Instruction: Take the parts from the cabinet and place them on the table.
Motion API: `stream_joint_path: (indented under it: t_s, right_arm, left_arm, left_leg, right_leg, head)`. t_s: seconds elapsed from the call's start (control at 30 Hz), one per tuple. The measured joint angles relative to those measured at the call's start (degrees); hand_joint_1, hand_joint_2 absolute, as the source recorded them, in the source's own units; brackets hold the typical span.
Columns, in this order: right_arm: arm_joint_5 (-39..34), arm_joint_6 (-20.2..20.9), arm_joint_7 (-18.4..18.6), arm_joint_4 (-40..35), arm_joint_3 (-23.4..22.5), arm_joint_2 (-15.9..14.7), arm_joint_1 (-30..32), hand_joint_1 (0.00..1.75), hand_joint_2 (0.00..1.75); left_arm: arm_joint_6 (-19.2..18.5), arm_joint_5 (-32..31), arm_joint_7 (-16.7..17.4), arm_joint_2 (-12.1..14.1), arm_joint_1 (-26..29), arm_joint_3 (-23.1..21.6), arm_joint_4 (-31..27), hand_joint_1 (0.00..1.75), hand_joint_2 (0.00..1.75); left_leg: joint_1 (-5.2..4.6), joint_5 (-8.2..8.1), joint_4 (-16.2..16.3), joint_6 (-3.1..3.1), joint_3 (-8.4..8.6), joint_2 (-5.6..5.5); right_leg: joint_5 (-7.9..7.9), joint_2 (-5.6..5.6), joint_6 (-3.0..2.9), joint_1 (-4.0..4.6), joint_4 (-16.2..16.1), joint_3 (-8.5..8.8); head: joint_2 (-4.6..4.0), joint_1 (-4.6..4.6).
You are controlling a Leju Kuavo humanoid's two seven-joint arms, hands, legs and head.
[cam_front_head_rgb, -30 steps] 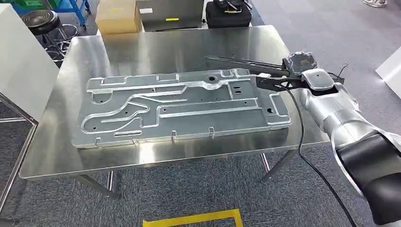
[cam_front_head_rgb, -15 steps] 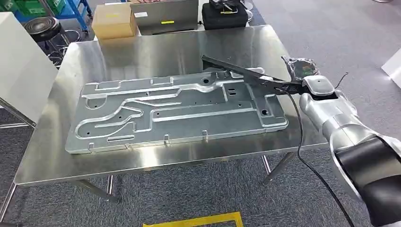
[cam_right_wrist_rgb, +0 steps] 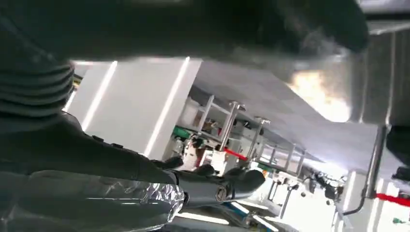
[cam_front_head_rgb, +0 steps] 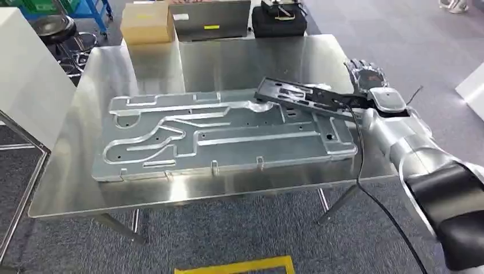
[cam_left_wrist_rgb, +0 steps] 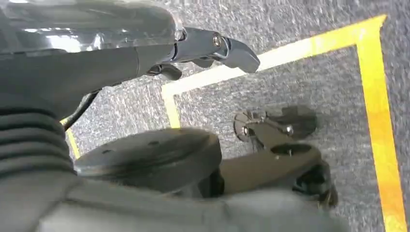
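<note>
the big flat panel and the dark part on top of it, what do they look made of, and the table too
Big flat panel: likely stamped sheet metal, matte silver-grey, with pressed ribs, holes and bent edge tabs.
Dark part: looks like a thin dark plate with cutouts, probably coated or painted metal; hard to be sure.
Table: likely stainless steel, brushed and glossy, mirroring the boxes behind it.

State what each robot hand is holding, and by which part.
The right robot hand holds nothing. The left robot hand holds nothing.
</note>
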Motion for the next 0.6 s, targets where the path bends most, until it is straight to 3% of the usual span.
stream_joint_path:
  t_s: [0.03,0.07,0.1,0.17,0.2,0.23,0.27,0.3,0.37,0.4,0.43,0.47,0.53,0.57,0.6]
  right_arm:
    - [0.0,-0.1,0.0,0.0,-0.3,-0.3,-0.2,0.00,0.00]
    - [-0.1,-0.2,-0.1,0.0,-0.6,-0.5,-0.3,0.00,0.00]
    - [-0.2,-0.3,-0.3,0.0,-0.9,-0.8,-0.3,0.00,0.00]
    - [-0.3,-0.9,-1.2,0.0,-1.6,-1.7,-0.6,0.00,0.00]
    - [0.0,-1.6,-1.8,0.0,-2.1,-2.5,-1.2,0.00,0.00]
    - [0.3,-2.3,-2.3,-0.2,-2.4,-3.1,-1.6,0.00,0.00]
    - [0.3,-3.4,-3.0,-0.6,-2.9,-4.0,-1.7,0.00,0.00]
    - [0.4,-4.6,-3.6,-0.8,-3.5,-5.1,-1.6,0.00,0.00]
    - [-0.1,-7.4,-5.3,-1.5,-5.0,-7.2,-1.0,0.00,0.00]
    - [-0.6,-8.4,-6.2,-2.0,-5.5,-8.2,0.1,0.00,0.00]
    - [-1.4,-9.8,-7.6,-2.8,-6.4,-9.2,0.9,0.00,0.00]
    - [-1.9,-10.5,-8.5,-3.6,-7.1,-10.4,2.3,0.00,0.00]
    - [-2.6,-11.9,-9.3,-7.9,-9.9,-14.7,7.8,0.00,0.00]
    - [-2.6,-12.2,-8.9,-9.9,-11.4,-16.5,10.8,0.00,0.00]
    - [-2.3,-12.6,-8.2,-12.7,-13.5,-18.3,14.6,0.00,0.00]
  left_arm:
    - [-0.1,0.1,0.0,0.0,0.0,0.2,0.0,0.00,0.00]
    - [-0.2,0.2,0.0,0.0,0.1,0.3,0.0,0.00,0.00]
    - [-0.2,0.4,0.0,0.0,0.1,0.4,0.0,0.00,0.00]
    - [-0.4,0.6,0.0,0.0,0.1,0.7,0.0,0.00,0.00]
    - [-0.6,0.9,0.0,0.0,0.1,0.9,0.0,0.00,0.00]
    - [-0.7,0.9,-0.1,0.0,0.1,1.1,0.0,0.00,0.00]
    - [-0.7,0.9,-0.2,0.0,0.0,1.2,0.0,0.00,0.00]
    - [-0.7,1.0,-0.2,0.0,0.1,1.3,0.0,0.00,0.00]
    - [-0.7,1.0,-0.1,-0.1,0.2,1.5,0.0,0.00,0.00]
    - [-0.8,1.0,-0.1,-0.1,0.4,1.6,0.0,0.00,0.00]
    - [-0.8,1.0,0.0,0.0,0.4,1.6,0.0,0.00,0.00]
    - [-0.8,1.0,0.0,0.0,0.4,1.6,0.0,0.00,0.00]
    - [-0.8,0.8,0.2,0.0,0.3,1.6,0.0,0.00,0.00]
    - [-0.8,0.7,0.2,0.0,0.3,1.6,0.0,0.00,0.00]
    - [-0.8,0.6,0.3,0.0,0.5,1.6,0.0,0.00,0.00]
  left_leg:
    - [-0.17,0.18,0.0,0.10,-0.29,-0.01]
    - [-0.32,0.42,0.1,0.18,-0.60,-0.01]
    - [-0.39,0.64,0.2,0.19,-0.95,-0.01]
    - [-0.46,0.95,0.6,0.10,-1.63,-0.07]
    - [-0.49,1.13,1.0,-0.04,-2.07,-0.10]
    - [-0.52,1.26,1.3,-0.23,-2.34,-0.11]
    - [-0.64,1.66,1.2,-0.64,-2.60,-0.24]
    - [-0.51,1.89,1.1,-0.88,-2.58,-0.27]
    - [-0.35,2.73,0.9,-1.42,-2.73,-0.52]
    - [-0.79,3.29,0.4,-1.82,-2.84,-0.90]
    - [-0.53,2.02,1.0,-2.00,-3.16,-0.70]
    - [-0.52,-0.92,2.9,-2.34,-4.01,-0.48]
    - [-0.09,-7.98,11.3,-2.87,-5.92,-0.24]
    - [-0.01,-10.12,15.5,-3.01,-6.71,-0.09]
    - [0.09,-10.63,18.4,-3.16,-6.81,0.02]
  right_leg:
    - [-2.22,0.00,0.08,0.04,4.8,-1.72]
    - [-3.38,0.01,0.11,0.07,8.1,-2.78]
    - [-2.98,0.00,0.09,0.07,8.6,-2.52]
    - [0.12,0.00,-0.17,0.08,3.1,1.17]
    - [2.64,-0.01,-0.45,0.14,-3.9,5.50]
    - [2.46,0.00,-0.80,0.29,-9.0,8.34]
    - [3.05,-0.04,-0.69,0.83,-8.9,8.38]
    - [3.55,-0.05,-0.95,1.01,-9.0,8.06]
    - [3.70,-0.13,-1.38,1.16,-9.4,7.85]
    - [4.32,-0.40,-1.90,0.74,-9.9,7.65]
    - [5.19,-0.67,-2.14,0.38,-10.4,7.40]
    - [5.78,-0.71,-2.44,0.32,-10.6,6.92]
    - [6.69,-1.07,-2.40,0.33,-10.6,5.78]
    - [7.10,-1.53,-2.38,0.37,-10.6,5.17]
    - [7.55,-1.80,-2.34,0.39,-10.6,4.55]
  head:
    - [0.00,0.00]
    - [0.00,0.00]
    - [0.00,0.00]
    - [0.00,0.00]
    - [0.00,0.00]
    - [0.00,0.00]
    - [0.00,-0.02]
    - [0.00,0.02]
    - [0.00,-0.02]
    - [0.00,0.02]
    - [0.00,0.02]
    - [0.00,-0.09]
    - [0.00,-0.09]
    - [0.00,-0.09]
    - [0.00,-0.11]
